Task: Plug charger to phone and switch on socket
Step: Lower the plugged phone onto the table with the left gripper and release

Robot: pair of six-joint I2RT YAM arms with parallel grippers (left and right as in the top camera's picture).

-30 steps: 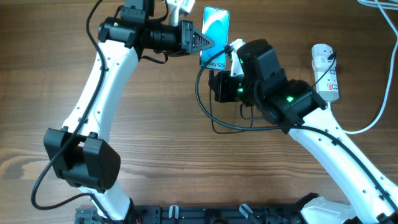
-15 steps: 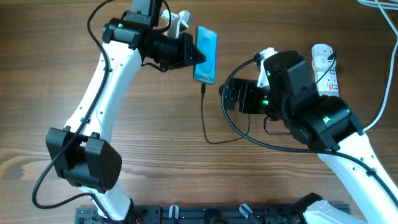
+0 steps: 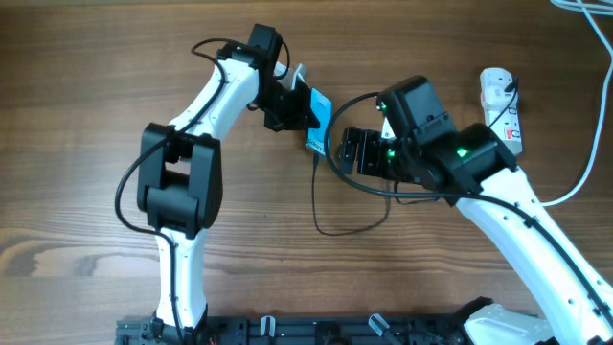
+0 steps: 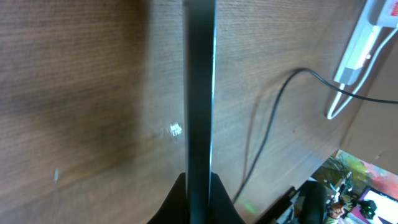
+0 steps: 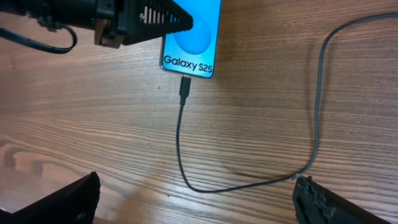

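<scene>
My left gripper (image 3: 299, 107) is shut on the phone (image 3: 320, 119), which hangs tilted above the table. From the left wrist I see the phone (image 4: 199, 93) edge-on between my fingers (image 4: 177, 200). Its cyan side with dark "Galaxy S25" lettering faces the right wrist camera. The charger's black cable (image 5: 179, 143) runs from the phone's lower end, where its connector (image 5: 185, 87) sits, and loops over the table (image 3: 330, 228). My right gripper (image 5: 199, 208) stands wide open above the cable loop, holding nothing; overhead it (image 3: 337, 153) is just right of the phone. The white socket (image 3: 505, 115) lies far right with the adapter (image 3: 494, 82) on it.
A thicker white cable (image 3: 579, 187) curves along the right edge past the socket. The charger's cable (image 4: 267, 124) crosses the wood under the phone. A cardboard edge and clutter (image 4: 360, 186) show beyond the table in the left wrist view.
My right gripper opened, let go of the connector and drew back to the right. My left arm brought the phone down and toward the table's middle, cable attached.
</scene>
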